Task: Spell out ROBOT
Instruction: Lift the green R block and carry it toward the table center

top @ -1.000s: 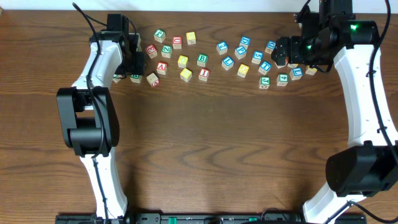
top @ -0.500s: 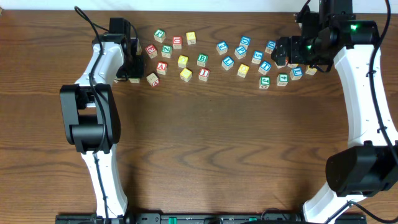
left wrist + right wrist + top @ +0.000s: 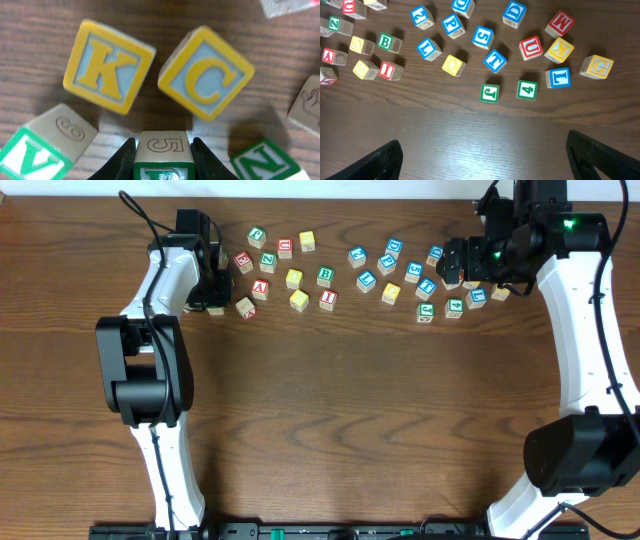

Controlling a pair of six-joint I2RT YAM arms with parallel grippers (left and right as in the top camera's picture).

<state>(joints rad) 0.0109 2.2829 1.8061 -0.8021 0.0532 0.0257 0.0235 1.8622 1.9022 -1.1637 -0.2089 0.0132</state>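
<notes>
My left gripper [image 3: 163,145] is shut on a green-lettered cube [image 3: 162,146] with a 5 on its upper side; the green letter is cut off by the frame edge. In the overhead view the left gripper [image 3: 207,280] covers that cube at the left end of the scattered cubes. The green B cube [image 3: 325,276] [image 3: 385,41], the blue T cube [image 3: 427,287] [image 3: 494,60] and a yellow-faced cube [image 3: 391,293] [image 3: 453,65] lie on the table. My right gripper [image 3: 482,150] [image 3: 455,268] hangs open over bare wood, nothing between its fingers.
Yellow K [image 3: 107,72] and C [image 3: 206,72] cubes lie just ahead of the left jaws, with a green V cube [image 3: 30,155] and a green N cube [image 3: 262,162] at either side. Red, blue and green cubes [image 3: 285,248] fill the back strip.
The left arm lowered slightly toward the table and its jaws closed in onto the green-lettered cube. The right arm has not moved.
</notes>
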